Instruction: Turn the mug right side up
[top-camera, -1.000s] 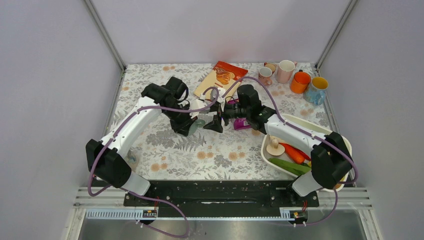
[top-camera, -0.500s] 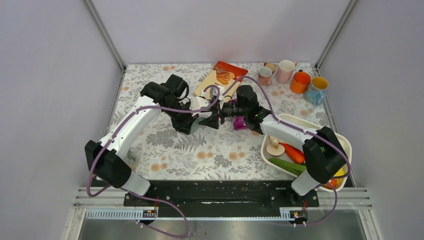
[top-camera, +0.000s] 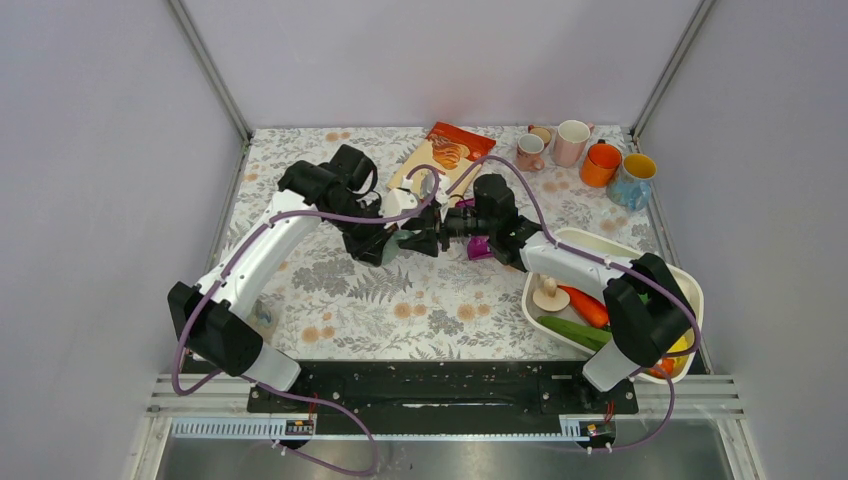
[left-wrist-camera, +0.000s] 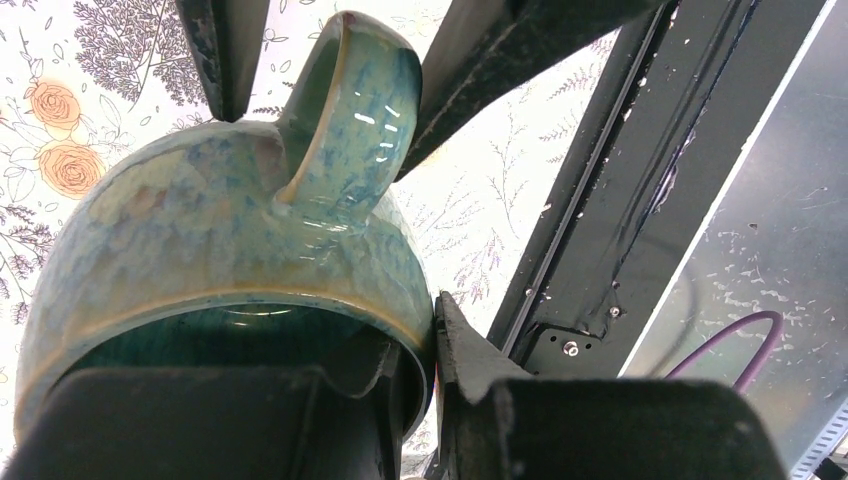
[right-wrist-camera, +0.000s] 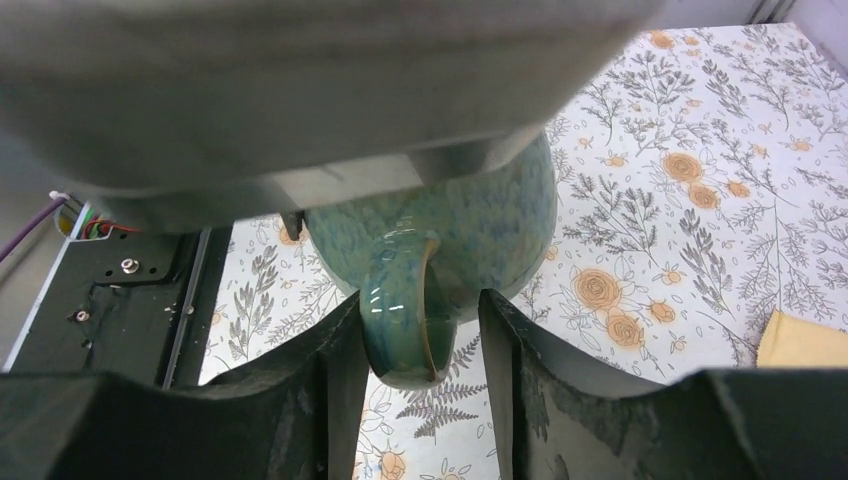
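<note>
Beyond one white tub (top-camera: 640, 258) of vegetables at near right, the left gripper (left-wrist-camera: 428, 352) clamps the rim of one teal mug (left-wrist-camera: 200, 230) held on its side over the middle of the floral table (top-camera: 330, 300), the right gripper (right-wrist-camera: 418, 345) has its fingers apart astride the handle (right-wrist-camera: 400, 310), and farther back are one orange packet (top-camera: 450, 150), five cups (top-camera: 600, 163) and plain lilac walls (top-camera: 430, 60).

white arms (top-camera: 262, 245), black joints (top-camera: 225, 338), purple cables (left-wrist-camera: 740, 319).

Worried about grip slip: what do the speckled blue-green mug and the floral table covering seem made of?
Speckled blue-green mug: probably glazed ceramic, glossy; bright glints on its handle, tan unglazed-looking rim line. Floral table covering: perhaps printed cloth or vinyl, matte; no glare, texture too fine to tell.
</note>
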